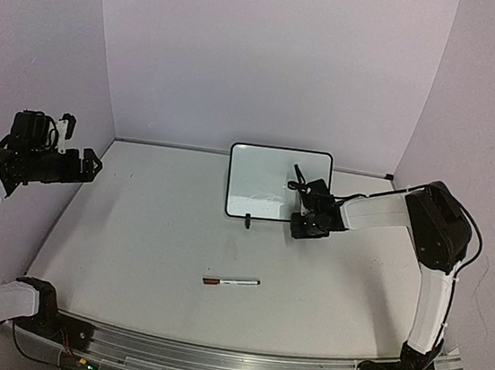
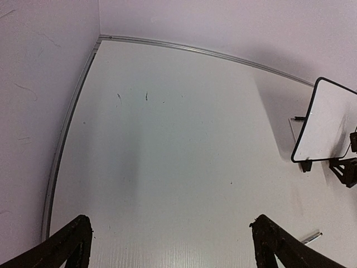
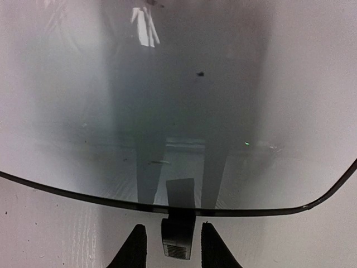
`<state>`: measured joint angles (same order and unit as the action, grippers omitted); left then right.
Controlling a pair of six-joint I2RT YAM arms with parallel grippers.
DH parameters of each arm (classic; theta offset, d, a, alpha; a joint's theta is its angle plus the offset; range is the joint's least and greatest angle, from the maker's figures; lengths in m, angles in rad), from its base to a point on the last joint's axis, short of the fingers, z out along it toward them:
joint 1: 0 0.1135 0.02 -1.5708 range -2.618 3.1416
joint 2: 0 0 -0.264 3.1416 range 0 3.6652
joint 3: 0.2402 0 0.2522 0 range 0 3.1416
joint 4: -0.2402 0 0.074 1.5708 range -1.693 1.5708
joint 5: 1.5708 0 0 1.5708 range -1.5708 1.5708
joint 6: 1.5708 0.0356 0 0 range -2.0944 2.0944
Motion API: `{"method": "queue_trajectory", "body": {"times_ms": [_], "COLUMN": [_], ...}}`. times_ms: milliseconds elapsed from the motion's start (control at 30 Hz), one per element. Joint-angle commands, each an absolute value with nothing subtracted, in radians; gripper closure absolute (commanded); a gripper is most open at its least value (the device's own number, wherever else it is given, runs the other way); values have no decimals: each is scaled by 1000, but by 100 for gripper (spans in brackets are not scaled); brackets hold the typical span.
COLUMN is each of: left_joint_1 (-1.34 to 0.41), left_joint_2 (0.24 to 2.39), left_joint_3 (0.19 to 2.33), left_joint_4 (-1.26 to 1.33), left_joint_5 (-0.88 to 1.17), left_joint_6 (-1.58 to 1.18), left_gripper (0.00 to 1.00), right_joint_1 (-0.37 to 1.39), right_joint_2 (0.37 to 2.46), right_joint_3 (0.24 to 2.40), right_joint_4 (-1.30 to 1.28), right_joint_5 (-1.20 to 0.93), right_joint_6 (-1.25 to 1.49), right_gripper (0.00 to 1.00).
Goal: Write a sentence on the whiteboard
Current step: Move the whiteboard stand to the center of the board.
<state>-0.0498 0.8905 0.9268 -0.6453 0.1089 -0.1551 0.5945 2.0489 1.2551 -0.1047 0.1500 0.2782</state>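
As right tool (image 3: 174,228) straddles clip foot (image 3: 178,243), whiteboard (image 3: 262,111) edge just above.

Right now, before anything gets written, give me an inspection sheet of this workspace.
Surface: white table, a few faint dark marks.
Job's things: whiteboard upright at the back; marker lying near the front, untouched.
Clutter: nothing seen.
Grippers: left claw open, hovering at the left; right claw straddling the board's clip foot, narrow gaps either side.
Cables: black cable along the right arm.
Surroundings: plain pale walls.
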Motion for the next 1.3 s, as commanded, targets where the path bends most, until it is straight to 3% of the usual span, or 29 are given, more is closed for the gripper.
{"method": "queue_trajectory", "body": {"times_ms": [0, 300, 967, 1267], "left_joint_1": [-50, -50, -50, -50], "left_joint_2": [890, 905, 909, 910], "left_joint_3": [926, 928, 926, 926], "left_joint_4": [-620, -622, -622, -623], "left_joint_5": [87, 71, 66, 67], "left_joint_6": [-143, -143, -143, -145], "left_gripper": [0, 0, 0, 0], "right_joint_1": [599, 612, 859, 977], "right_joint_2": [2074, 2073, 1900, 1915], "right_joint_3": [1303, 1291, 1095, 1127], "right_joint_4": [-78, -66, -58, -152], "right_joint_5": [193, 213, 452, 562], "right_joint_6": [247, 198, 388, 531], "right_gripper": [75, 100, 100, 100]}}
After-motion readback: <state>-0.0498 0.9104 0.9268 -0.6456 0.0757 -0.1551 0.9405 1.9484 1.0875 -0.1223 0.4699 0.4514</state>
